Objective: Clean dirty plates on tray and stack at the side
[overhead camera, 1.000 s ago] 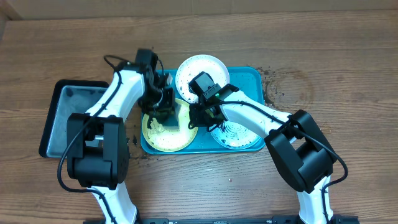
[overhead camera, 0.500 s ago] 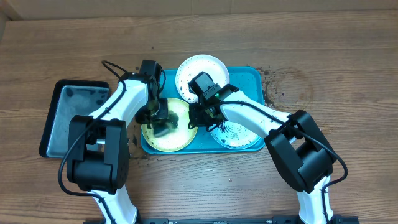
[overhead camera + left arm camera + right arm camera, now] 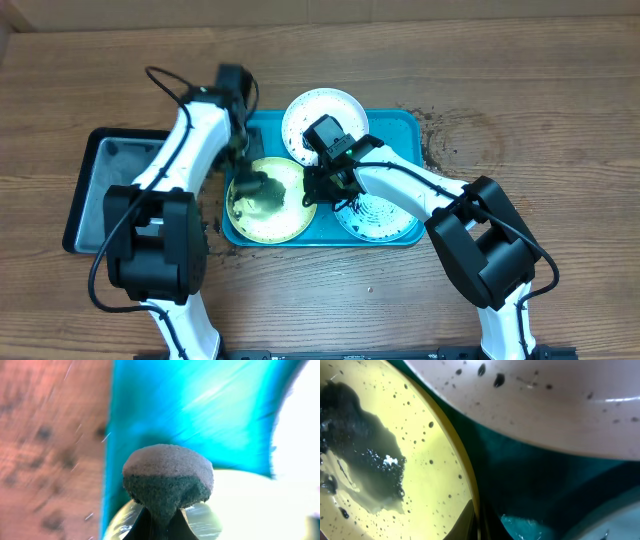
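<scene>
The turquoise tray (image 3: pixel 405 125) holds three plates. The white plate (image 3: pixel 322 115) is at the back, the lime green plate (image 3: pixel 275 215) at the front left, the light blue plate (image 3: pixel 375 222) at the front right, partly under my right arm. My left gripper (image 3: pixel 242 158) is shut on a dark sponge (image 3: pixel 167 477) over the green plate's left part (image 3: pixel 200 517). My right gripper (image 3: pixel 313 186) is shut on the green plate's right rim (image 3: pixel 470 495). The green plate (image 3: pixel 435 475) has a dark wet smear and black specks. The white plate (image 3: pixel 545 405) is speckled.
A black tray with a grey inside (image 3: pixel 110 190) lies left of the turquoise tray. Dark crumbs are scattered on the wooden table by the tray's right edge (image 3: pixel 435 140) and its front left corner (image 3: pixel 212 228).
My left gripper has dragged the sponge leftward across the green plate, and the left arm has swung toward the back. The right gripper has stayed on the plate's rim.
</scene>
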Available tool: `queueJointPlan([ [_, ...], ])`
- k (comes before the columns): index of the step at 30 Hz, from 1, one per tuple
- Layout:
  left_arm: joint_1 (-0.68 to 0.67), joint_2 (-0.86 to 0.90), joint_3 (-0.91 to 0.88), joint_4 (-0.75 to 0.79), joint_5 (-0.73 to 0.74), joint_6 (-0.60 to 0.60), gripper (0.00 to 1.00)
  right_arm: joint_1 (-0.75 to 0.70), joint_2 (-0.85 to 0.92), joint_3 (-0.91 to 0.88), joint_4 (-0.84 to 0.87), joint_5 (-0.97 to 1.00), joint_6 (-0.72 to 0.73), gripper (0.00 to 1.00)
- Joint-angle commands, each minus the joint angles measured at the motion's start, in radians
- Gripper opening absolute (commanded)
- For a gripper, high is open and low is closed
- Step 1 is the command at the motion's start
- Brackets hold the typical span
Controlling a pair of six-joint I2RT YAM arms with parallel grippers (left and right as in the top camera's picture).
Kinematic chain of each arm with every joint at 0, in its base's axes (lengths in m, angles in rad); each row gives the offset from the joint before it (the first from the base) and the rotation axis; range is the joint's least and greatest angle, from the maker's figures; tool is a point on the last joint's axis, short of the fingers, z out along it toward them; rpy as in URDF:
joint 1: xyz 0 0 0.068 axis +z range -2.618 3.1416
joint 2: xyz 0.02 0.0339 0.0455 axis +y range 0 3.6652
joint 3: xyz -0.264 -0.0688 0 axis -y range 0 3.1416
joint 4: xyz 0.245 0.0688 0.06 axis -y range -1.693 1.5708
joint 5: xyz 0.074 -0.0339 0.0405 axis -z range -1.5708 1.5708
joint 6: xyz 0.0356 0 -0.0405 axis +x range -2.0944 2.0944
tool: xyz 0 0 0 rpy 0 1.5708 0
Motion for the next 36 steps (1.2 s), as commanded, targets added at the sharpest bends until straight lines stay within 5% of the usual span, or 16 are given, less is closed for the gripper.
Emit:
queueJointPlan([
  [1, 0.032, -0.06, 0.104, 0.0, 0.282, 0.065, 0.04, -0.002, 0.001, 0.073, -0.015, -0.04, -0.03, 0.04],
  [17, 0.295, -0.137, 0.153, -0.053, 0.298, 0.065, 0.04, -0.002, -0.018, 0.451, -0.326, 0.287, -0.141, 0.04],
  [28, 0.569, -0.136, 0.146, -0.135, 0.047, -0.029, 0.04, -0.002, -0.018, 0.459, -0.354, 0.364, -0.138, 0.04],
  [36, 0.618, -0.136, 0.087, -0.119, 0.043, -0.035, 0.04, -0.002, -0.02, 0.467, -0.355, 0.407, -0.172, 0.04],
])
